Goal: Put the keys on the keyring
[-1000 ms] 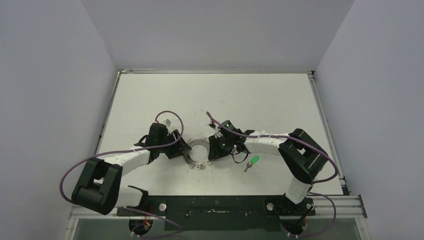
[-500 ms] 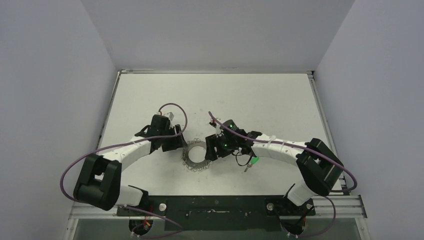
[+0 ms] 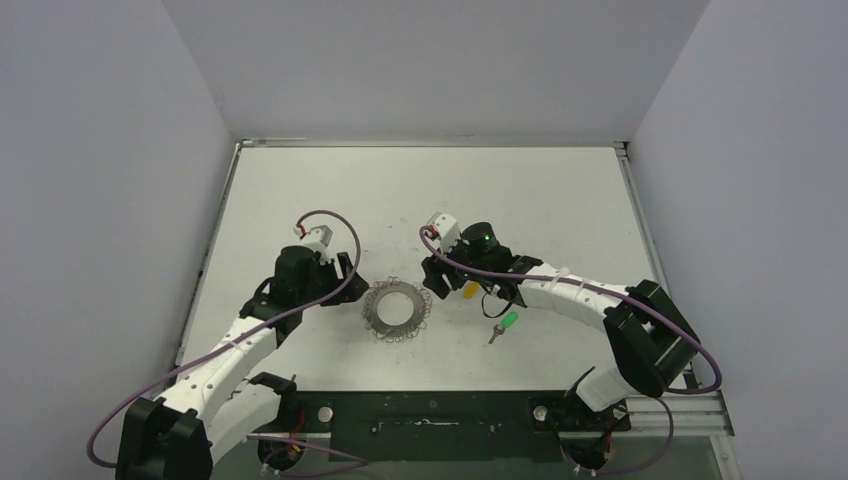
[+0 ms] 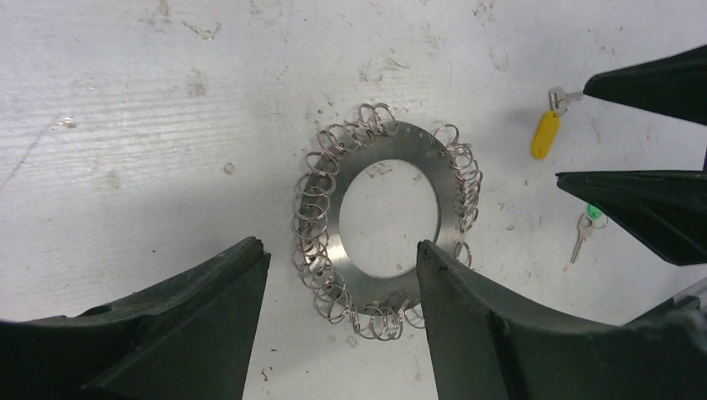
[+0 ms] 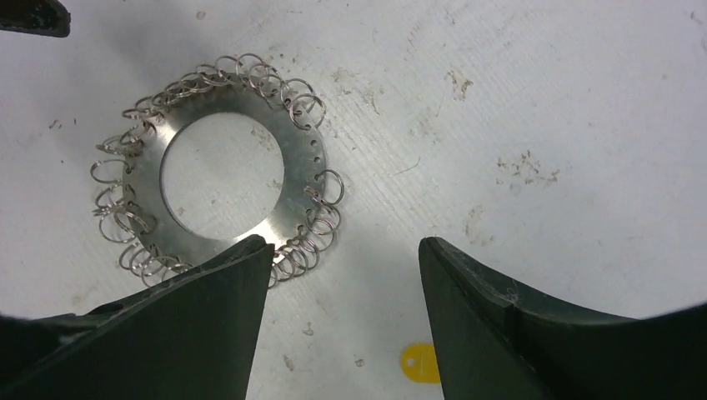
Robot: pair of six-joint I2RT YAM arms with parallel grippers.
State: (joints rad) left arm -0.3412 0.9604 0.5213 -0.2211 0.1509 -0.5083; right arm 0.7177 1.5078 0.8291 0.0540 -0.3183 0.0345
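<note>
At table (image 3: 300, 190) centre: keyring (image 3: 383, 318), flat, between left gripper (image 3: 348, 278) and right gripper (image 3: 438, 283); both spread, holding nothing. Left wrist view: yellow-headed key (image 4: 545, 133) and green-headed key (image 4: 581, 233), loose beside ring. Right wrist view: yellow head's edge (image 5: 421, 364) only.

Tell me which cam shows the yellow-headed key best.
Left wrist. Most of the yellow-headed key lies in view there, yellow head and silver blade, right of the keyring. Right wrist catches only part of its head at the bottom edge. Top external shows it as a tiny yellow speck.
</note>
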